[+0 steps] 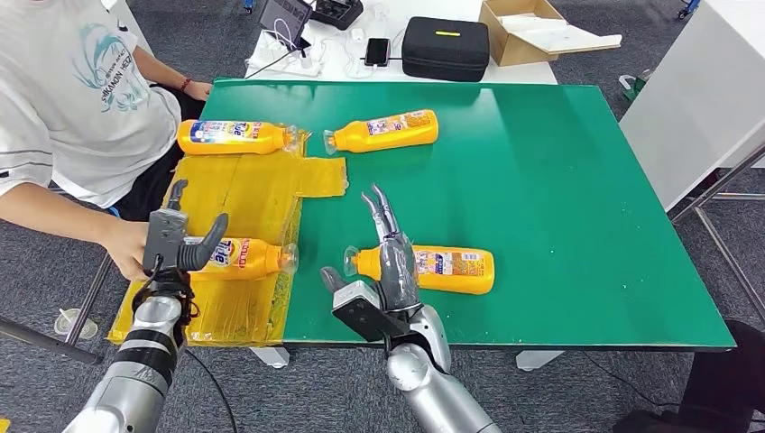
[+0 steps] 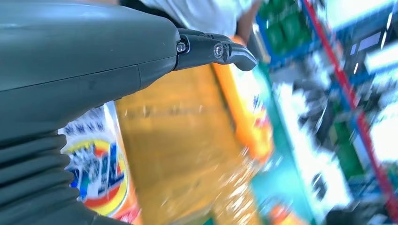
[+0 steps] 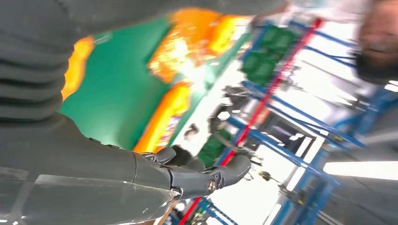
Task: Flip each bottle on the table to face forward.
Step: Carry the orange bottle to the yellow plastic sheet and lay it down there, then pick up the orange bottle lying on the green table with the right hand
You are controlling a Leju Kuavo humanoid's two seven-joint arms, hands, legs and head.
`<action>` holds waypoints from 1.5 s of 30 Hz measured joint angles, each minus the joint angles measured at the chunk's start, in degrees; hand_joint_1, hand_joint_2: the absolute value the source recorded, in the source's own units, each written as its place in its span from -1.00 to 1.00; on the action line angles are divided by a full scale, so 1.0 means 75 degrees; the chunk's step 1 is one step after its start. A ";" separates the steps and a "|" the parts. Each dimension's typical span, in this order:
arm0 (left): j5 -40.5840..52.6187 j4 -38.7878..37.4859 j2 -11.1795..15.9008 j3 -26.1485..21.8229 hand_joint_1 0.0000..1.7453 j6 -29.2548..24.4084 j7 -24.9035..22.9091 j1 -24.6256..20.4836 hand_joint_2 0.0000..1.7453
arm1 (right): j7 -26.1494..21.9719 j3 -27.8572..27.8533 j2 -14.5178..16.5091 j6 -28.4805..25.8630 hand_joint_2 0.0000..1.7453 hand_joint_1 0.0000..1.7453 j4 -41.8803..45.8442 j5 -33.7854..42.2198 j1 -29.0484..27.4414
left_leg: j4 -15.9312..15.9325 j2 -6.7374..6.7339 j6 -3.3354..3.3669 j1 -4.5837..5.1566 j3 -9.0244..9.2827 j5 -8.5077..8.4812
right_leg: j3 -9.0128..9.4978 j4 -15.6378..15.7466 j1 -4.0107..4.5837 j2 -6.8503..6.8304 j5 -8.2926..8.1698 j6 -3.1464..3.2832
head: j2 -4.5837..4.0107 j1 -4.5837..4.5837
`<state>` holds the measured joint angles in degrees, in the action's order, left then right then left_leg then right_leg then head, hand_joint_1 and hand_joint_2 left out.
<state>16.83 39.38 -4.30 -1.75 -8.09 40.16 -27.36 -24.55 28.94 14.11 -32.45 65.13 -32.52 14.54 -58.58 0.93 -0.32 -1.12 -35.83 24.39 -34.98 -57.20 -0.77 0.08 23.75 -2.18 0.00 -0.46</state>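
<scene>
Four orange bottles lie on their sides. One far bottle (image 1: 230, 137) rests on the yellow mat (image 1: 244, 189), and another far bottle (image 1: 383, 132) lies on the green table (image 1: 559, 198). The near left bottle (image 1: 245, 258) (image 2: 101, 178) lies on the mat with its colourful label up. My left hand (image 1: 180, 239) hovers over its base end, fingers apart and thumb (image 2: 220, 49) stretched out. The near right bottle (image 1: 447, 269) lies on the table. My right hand (image 1: 388, 262) is above its neck with straight, spread fingers, holding nothing.
A person in a white shirt sits at the left, their hand (image 1: 126, 248) at the mat's edge beside my left hand. Behind the green table stand a black case (image 1: 445, 47), a cardboard box (image 1: 523, 32) and a tablet (image 1: 284, 18).
</scene>
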 joint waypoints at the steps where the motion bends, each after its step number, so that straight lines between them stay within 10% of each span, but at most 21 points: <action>1: -0.0157 0.0243 -0.0045 -0.0091 -1.00 -0.0068 0.0001 0.0112 1.00 | 0.0224 -0.0032 -0.0079 0.0044 1.00 -1.00 -0.0024 -0.0220 0.0015 | 0.0000 0.0001 0.0000 0.0000 -0.0004 0.0000 | -0.0003 0.0000 0.0000 0.0000 0.0000 0.0000 | 0.0000 0.0001; 15: -0.0930 0.2919 -0.0316 -0.0579 -1.00 -0.1084 0.0008 0.1635 1.00 | 0.2490 -0.0596 -0.1460 0.2326 1.00 -1.00 -0.0079 -0.1686 0.0191 | -0.0001 0.0005 0.0003 0.0004 -0.0026 0.0002 | -0.0020 0.0002 -0.0002 0.0000 0.0001 0.0000 | 0.0001 -0.0001; 45: -0.0560 0.2565 -0.0566 -0.0579 -1.00 -0.0850 0.0008 0.1727 1.00 | 0.3214 -0.0250 -0.2773 0.4588 1.00 -1.00 -0.1187 -0.1669 0.1432 | -0.0003 0.0002 0.0003 0.0004 -0.0026 0.0002 | -0.0021 0.0002 -0.0003 0.0000 -0.0001 -0.0002 | 0.0002 0.0000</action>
<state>12.63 58.62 -8.54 -6.10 -14.46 40.22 -14.41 -0.44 27.06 -6.69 1.96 56.23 -45.04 25.28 -58.60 0.95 -0.29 -1.09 -36.03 24.40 -35.14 -57.18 -0.79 0.08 23.75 -2.19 0.02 -0.46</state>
